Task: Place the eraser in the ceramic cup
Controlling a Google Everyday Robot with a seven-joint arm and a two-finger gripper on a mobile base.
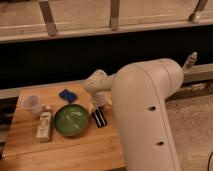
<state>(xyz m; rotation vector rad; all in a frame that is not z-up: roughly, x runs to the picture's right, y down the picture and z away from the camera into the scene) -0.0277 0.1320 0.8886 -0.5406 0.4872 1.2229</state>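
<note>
The eraser [100, 118] lies flat on the wooden table [75, 150], a dark block with pale stripes running along its length. It sits just beside the right edge of the green dish [58, 121], its long side pointing away from the camera.

The gripper [95, 106] hangs right over the far end of the eraser, very close to it; whether it touches the block cannot be told. Its jaws are spread wide and grasp nothing, and the eraser rests on the wood by itself.

The white cup [32, 103] stands upright near the far left corner of the table, well apart from the eraser, with the green dish between them. Nothing can be made out inside the cup.

Just in front of the cup, a pale labelled bottle [44, 125] lies on the table, close to the left side of the dish. A small blue pad [67, 95] sits behind the dish, near the table's far edge.

The robot's thick white arm [145, 110] fills the right half of the view, reaching from the near right over the table's right side and bending down at the wrist toward the eraser. Behind the table runs a dark wall with a pale ledge above it.
</note>
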